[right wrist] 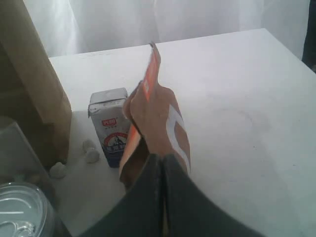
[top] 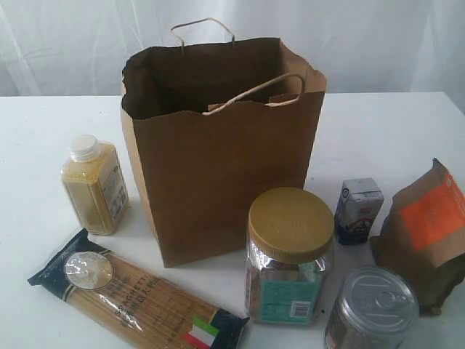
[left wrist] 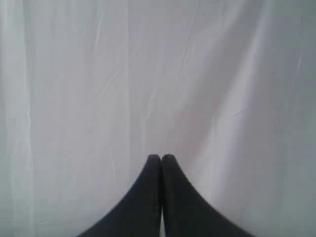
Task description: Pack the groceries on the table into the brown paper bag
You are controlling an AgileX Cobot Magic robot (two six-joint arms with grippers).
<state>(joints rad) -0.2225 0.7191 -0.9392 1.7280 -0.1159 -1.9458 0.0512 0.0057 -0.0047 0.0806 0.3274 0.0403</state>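
The brown paper bag (top: 218,167) stands upright and open mid-table. Left of it is the yellow-grain bottle (top: 94,185), with the spaghetti pack (top: 138,302) lying flat in front. The gold-lidded jar (top: 289,254), silver tin can (top: 372,309), white-blue carton (top: 358,209) and brown pouch (top: 425,233) stand to the right. No gripper shows in the exterior view. My right gripper (right wrist: 162,157) is shut and empty, its tips just short of the pouch (right wrist: 155,116), with the carton (right wrist: 109,126) beside it. My left gripper (left wrist: 161,157) is shut and faces only white curtain.
The white table (top: 378,138) runs back to a white curtain. In the right wrist view the bag's wall (right wrist: 34,84) and the can's lid (right wrist: 22,210) lie to one side. Small white lumps (right wrist: 91,155) sit near the carton, and bare tabletop (right wrist: 256,123) lies past the pouch.
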